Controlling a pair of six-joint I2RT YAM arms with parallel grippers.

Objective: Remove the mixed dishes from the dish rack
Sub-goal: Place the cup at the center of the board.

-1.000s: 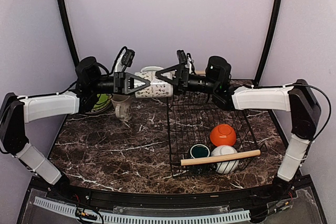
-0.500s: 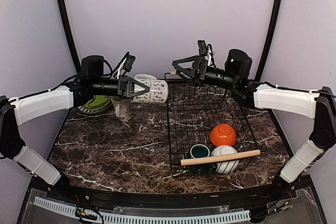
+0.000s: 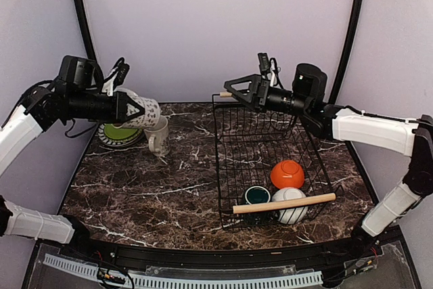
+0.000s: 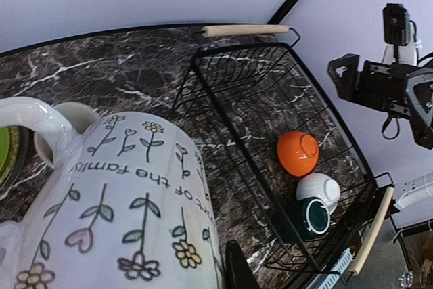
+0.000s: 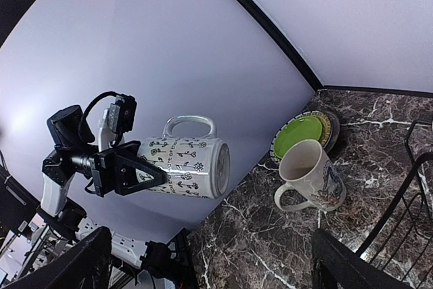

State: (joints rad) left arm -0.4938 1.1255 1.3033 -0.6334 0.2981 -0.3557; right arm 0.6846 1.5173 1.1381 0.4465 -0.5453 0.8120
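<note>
You have the patterned white mug [image 3: 147, 114] pinched in your left tool [image 3: 135, 108], lying on its side in the air over the lime-green plate [image 3: 118, 133] and cream mug [image 3: 157, 139] at the bench's [image 3: 149, 187] far left. The orange bowl [image 3: 287, 174], white bowl [image 3: 291, 202] and small dark green cup [image 3: 257, 195] sit at the near end of the dish rack [image 3: 218, 160]. Your right tool [image 3: 233, 91] hangs spread wide over the rack's far rim.
</note>
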